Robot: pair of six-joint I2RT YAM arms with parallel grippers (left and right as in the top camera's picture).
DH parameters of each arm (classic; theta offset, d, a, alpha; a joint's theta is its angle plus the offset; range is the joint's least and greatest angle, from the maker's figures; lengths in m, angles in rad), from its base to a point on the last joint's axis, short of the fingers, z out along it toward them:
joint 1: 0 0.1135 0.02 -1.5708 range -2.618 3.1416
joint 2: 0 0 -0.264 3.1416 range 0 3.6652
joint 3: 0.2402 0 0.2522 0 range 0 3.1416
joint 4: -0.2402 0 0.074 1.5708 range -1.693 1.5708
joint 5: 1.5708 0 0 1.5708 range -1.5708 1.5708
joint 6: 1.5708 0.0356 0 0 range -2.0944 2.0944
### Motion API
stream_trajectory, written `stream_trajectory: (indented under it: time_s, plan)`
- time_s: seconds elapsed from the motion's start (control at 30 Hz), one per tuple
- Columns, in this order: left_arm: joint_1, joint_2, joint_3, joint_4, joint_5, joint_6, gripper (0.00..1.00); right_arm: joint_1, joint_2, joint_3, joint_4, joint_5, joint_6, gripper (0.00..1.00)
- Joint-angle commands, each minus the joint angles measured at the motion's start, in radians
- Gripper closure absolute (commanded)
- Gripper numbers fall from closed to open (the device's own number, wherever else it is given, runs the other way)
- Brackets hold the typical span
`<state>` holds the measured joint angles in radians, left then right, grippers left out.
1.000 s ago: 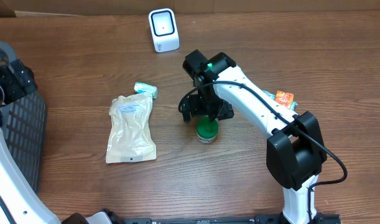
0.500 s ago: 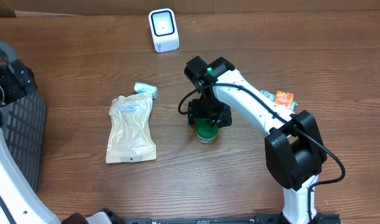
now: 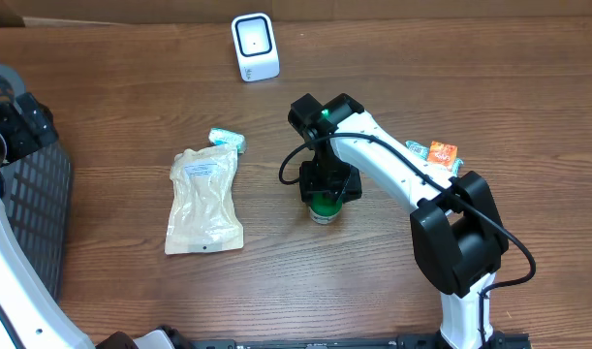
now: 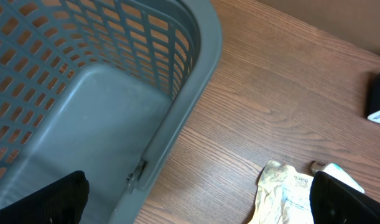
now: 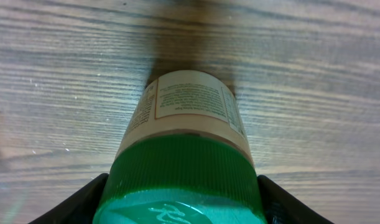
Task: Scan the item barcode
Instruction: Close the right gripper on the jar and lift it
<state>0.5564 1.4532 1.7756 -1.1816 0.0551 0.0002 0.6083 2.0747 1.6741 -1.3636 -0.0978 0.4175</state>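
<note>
Item: green-capped jar [image 3: 323, 205], upright mid-desk [image 3: 489, 87], beside the tan pouch [image 3: 205, 201] and well apart from the white scanner [image 3: 255, 46].
Your right pincer [image 5: 183, 202]: grasping the jar, one finger against each side of its cap.
Your left pincer [image 4: 199, 202]: released, jaws wide, hanging over the rim of the grey basket [image 4: 177, 93] at the desk's left edge.

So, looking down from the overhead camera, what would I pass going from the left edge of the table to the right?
Grey basket → tan pouch → white scanner → green-lidded jar → orange packet. The small teal packet overlaps the pouch sideways, so it is left out.
</note>
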Motion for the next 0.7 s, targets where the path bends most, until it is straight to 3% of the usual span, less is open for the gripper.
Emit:
stream_trajectory:
  time_s: [0.0, 0.3, 0.5, 0.67]
  plan:
    - [0.0, -0.006, 0.021, 0.003, -0.004, 0.012, 0.0, -0.008, -0.031, 0.076, 0.003, 0.014, -0.212, 0.35]
    - [0.0, -0.007, 0.021, 0.003, -0.003, 0.012, 0.0, -0.007, -0.031, 0.147, -0.007, 0.007, -0.698, 0.23]
    - [0.0, -0.007, 0.021, 0.003, -0.003, 0.012, 0.01, -0.007, -0.031, 0.146, 0.008, 0.01, -0.762, 0.18]
    - [0.0, -0.007, 0.021, 0.003, -0.003, 0.012, 0.01, -0.007, -0.031, 0.146, 0.047, 0.003, -0.666, 0.15]
